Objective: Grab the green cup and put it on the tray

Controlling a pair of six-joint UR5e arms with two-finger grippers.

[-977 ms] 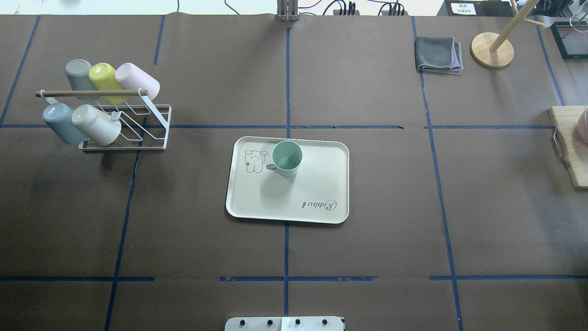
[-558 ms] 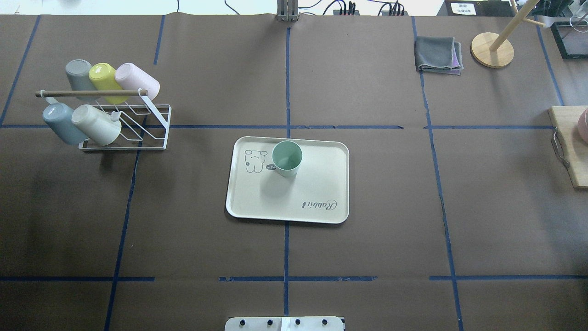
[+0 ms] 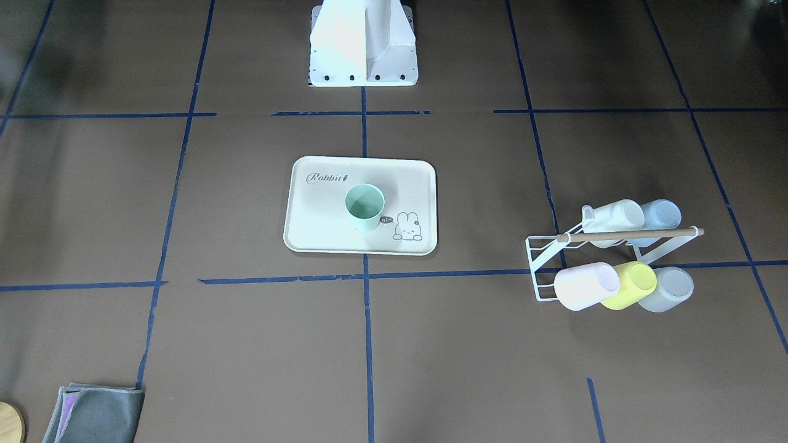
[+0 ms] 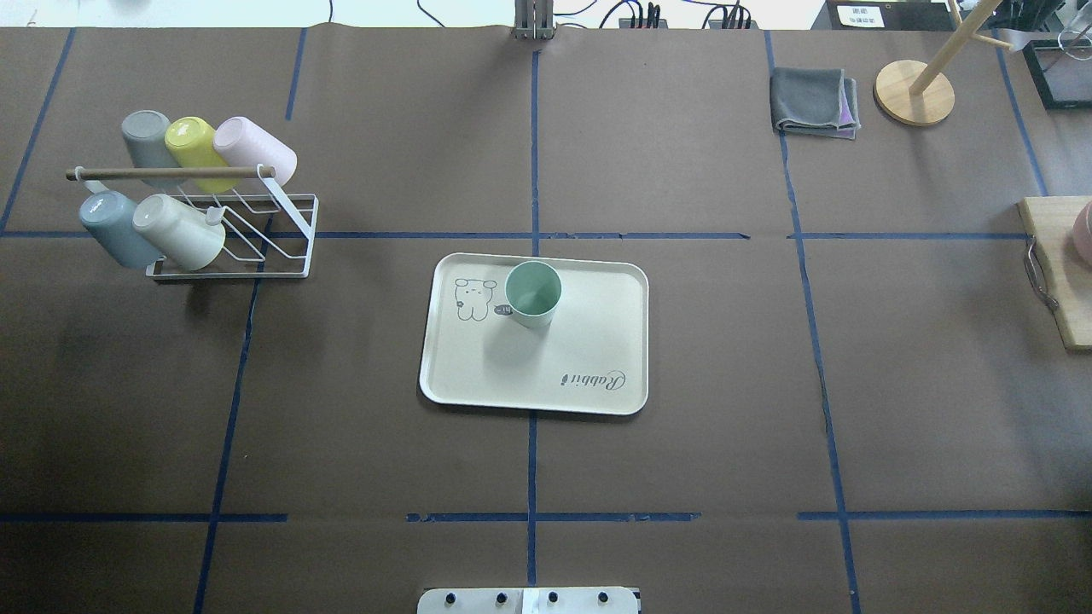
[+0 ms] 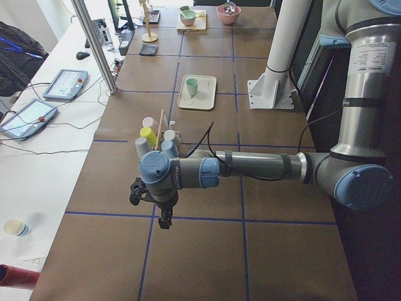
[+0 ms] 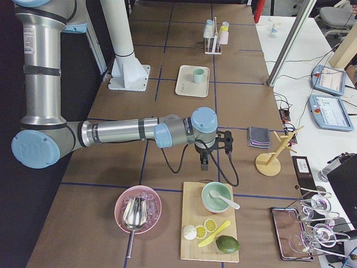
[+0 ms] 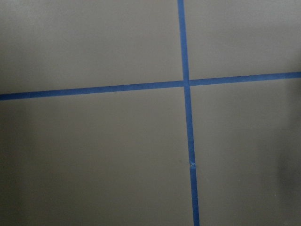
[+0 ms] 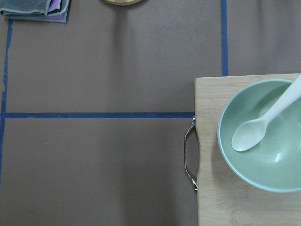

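The green cup (image 4: 533, 294) stands upright and alone on the cream tray (image 4: 546, 375), next to the bunny print, at the table's middle. It also shows in the front-facing view (image 3: 364, 206) on the tray (image 3: 314, 227). Neither gripper is near it. My left gripper (image 5: 164, 219) shows only in the exterior left view, low over bare table far from the tray; it is open. My right gripper (image 6: 204, 164) shows only in the exterior right view, above the cutting board's edge; it is open too.
A white wire rack (image 4: 230, 230) with several pastel cups stands at the left. A folded grey towel (image 4: 815, 101) and a wooden stand (image 4: 914, 92) are at the far right. A cutting board (image 8: 235, 197) with a green bowl (image 8: 263, 141) and spoon lies at the right edge.
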